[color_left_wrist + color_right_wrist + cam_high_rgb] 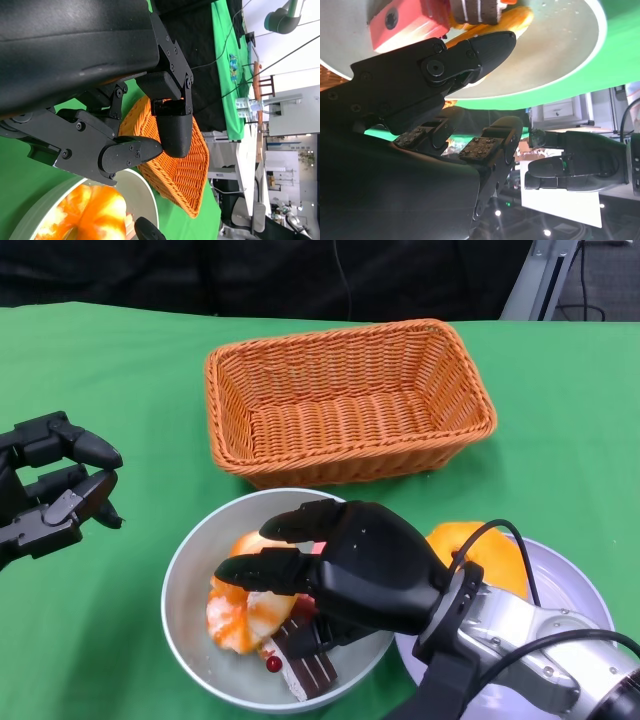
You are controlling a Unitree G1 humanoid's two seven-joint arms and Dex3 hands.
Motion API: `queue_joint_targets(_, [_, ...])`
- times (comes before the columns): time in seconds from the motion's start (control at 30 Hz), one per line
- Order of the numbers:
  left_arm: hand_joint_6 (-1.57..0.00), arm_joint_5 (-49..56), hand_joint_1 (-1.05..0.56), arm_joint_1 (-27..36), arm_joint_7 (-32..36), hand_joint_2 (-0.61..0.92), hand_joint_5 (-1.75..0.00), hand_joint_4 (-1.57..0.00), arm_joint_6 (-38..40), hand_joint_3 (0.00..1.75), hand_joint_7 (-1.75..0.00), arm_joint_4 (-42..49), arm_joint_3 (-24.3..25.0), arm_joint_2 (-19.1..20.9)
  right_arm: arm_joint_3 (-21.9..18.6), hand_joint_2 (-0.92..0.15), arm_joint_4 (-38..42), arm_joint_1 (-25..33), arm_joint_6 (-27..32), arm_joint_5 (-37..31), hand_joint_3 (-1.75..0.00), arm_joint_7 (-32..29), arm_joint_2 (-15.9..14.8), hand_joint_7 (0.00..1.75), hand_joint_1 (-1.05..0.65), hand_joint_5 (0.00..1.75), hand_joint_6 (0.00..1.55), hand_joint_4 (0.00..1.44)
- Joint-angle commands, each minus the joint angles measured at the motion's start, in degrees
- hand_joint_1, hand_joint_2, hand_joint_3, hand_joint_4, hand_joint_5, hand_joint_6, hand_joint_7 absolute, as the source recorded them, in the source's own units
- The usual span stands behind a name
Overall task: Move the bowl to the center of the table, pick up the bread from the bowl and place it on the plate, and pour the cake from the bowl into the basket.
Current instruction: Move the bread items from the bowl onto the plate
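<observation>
robot lab, green-draped table (120, 370), black backdrop, cables, office chairs (250, 217)

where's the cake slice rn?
In the head view, the cake slice lies in the bowl at its near right, beside the orange bread, right under the right hand.

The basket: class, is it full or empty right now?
Empty. The head view shows the basket with bare woven floor; the cake remains in the bowl.

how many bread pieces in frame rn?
2. One bread lies in the bowl under the right hand, beside the cake. The other sits on the plate. More may be hidden beneath the hand.
</observation>
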Motion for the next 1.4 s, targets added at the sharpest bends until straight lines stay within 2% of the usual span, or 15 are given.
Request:
queue_joint_targets(0.03, [-0.76, -1.4, -0.16, -0.9, -1.6, 0.75, -1.57, -0.72, 1.6, 0.7, -1.21, 0.6, 0.8, 1.5, 4.3, -0.83, 4.9, -3.7, 2.6, -5.7, 0.0, -4.9, 2.1, 0.03, -0.78, 0.03, 0.75, 0.77])
queue_joint_targets(0.33, [-0.76, -1.5, -0.2, -1.1, -1.6, 0.73, -1.57, -0.73, 2.3, 0.67, -1.22, 0.3, 0.7, 1.4, 8.8, -0.83, 11.4, -6.2, 5.5, -8.7, -0.01, -13.1, 3.9, 0.02, -0.69, 0.05, 0.85, 0.84])
queue_joint_targets(0.53, [-0.75, -1.1, -0.19, -1.2, -1.7, 0.74, -1.57, -0.72, 1.2, 0.66, -1.22, 0.6, 0.6, 1.4, 10.2, -0.84, 13.5, -7.4, 6.1, -8.4, -0.01, -14.9, 4.0, 0.01, -0.68, 0.06, 0.86, 0.85])
queue_joint_targets(0.6, [-0.75, -1.1, -0.19, -1.0, -1.1, 0.74, -1.56, -0.72, 1.8, 0.66, -1.22, 0.1, 0.6, 1.3, 11.3, -0.85, 16.2, -8.1, 6.6, -8.9, -0.01, -15.5, 5.0, 0.01, -0.67, 0.06, 0.86, 0.85])
queue_joint_targets(0.7, [-0.75, -1.2, -0.19, -0.8, -0.9, 0.75, -1.55, -0.72, 2.4, 0.65, -1.22, -0.4, 0.7, 1.3, 13.1, -0.89, 21.2, -9.5, 7.8, -10.0, -0.01, -19.3, 6.7, 0.04, -0.57, 0.12, 0.94, 0.94])
queue_joint_targets(0.73, [-0.75, -1.1, -0.19, -0.8, -0.9, 0.75, -1.55, -0.72, 2.3, 0.65, -1.22, -0.3, 0.6, 1.3, 13.6, -0.89, 22.7, -10.0, 8.0, -10.0, -0.01, -20.0, 7.2, 0.03, -0.54, 0.24, 0.96, 0.91])
queue_joint_targets(0.77, [-0.75, -1.1, -0.19, -0.8, -1.0, 0.75, -1.55, -0.72, 2.2, 0.64, -1.22, -0.3, 0.6, 1.3, 14.2, -0.89, 24.0, -10.4, 8.2, -10.1, -0.01, -20.2, 7.6, 0.02, -0.51, 0.47, 0.98, 0.82])
queue_joint_targets(0.8, [-0.76, -1.2, -0.19, -0.8, -1.0, 0.75, -1.55, -0.72, 2.4, 0.64, -1.22, -0.3, 0.6, 1.2, 14.6, -0.89, 25.0, -10.8, 8.2, -10.0, 0.0, -20.2, 7.9, 0.01, -0.49, 0.77, 0.98, 0.67])
queue_joint_targets(0.83, [-0.76, -1.2, -0.18, -0.8, -1.0, 0.75, -1.55, -0.72, 2.6, 0.64, -1.22, -0.3, 0.5, 1.2, 15.0, -0.89, 25.5, -11.1, 8.2, -9.8, 0.0, -19.9, 8.0, 0.01, -0.48, 0.89, 0.98, 0.61])
queue_joint_targets(0.9, [-0.76, -1.0, -0.18, -0.8, -1.0, 0.75, -1.56, -0.72, 2.7, 0.65, -1.22, -0.4, 0.4, 1.3, 15.5, -0.88, 26.2, -11.4, 8.5, -9.5, 0.0, -20.2, 8.4, 0.01, -0.47, 0.99, 0.98, 0.56])
queue_joint_targets(1.07, [-0.76, -0.6, -0.17, -0.4, -0.4, 0.73, -1.56, -0.72, 2.8, 0.66, -1.24, -1.3, 0.1, 0.9, 16.4, -0.88, 28.1, -12.1, 8.6, -9.1, 0.0, -21.3, 9.2, 0.01, -0.47, 1.03, 0.98, 0.55])
queue_joint_targets(1.3, [-0.75, -0.3, -0.17, -0.4, 0.3, 0.72, -1.58, -0.71, 3.4, 0.7, -1.26, -1.6, -0.1, 0.8, 17.5, -0.85, 29.6, -12.3, 8.0, -8.5, 0.0, -25.9, 9.5, 0.03, -0.47, 1.02, 1.08, 0.77])
queue_joint_targets(1.4, [-0.75, -0.1, -0.17, -0.5, -0.2, 0.72, -1.58, -0.71, 2.2, 0.71, -1.26, -0.7, -0.2, 0.8, 17.6, -0.85, 29.7, -12.8, 8.1, -8.6, 0.0, -28.4, 9.4, 0.04, -0.47, 1.07, 1.14, 0.82])
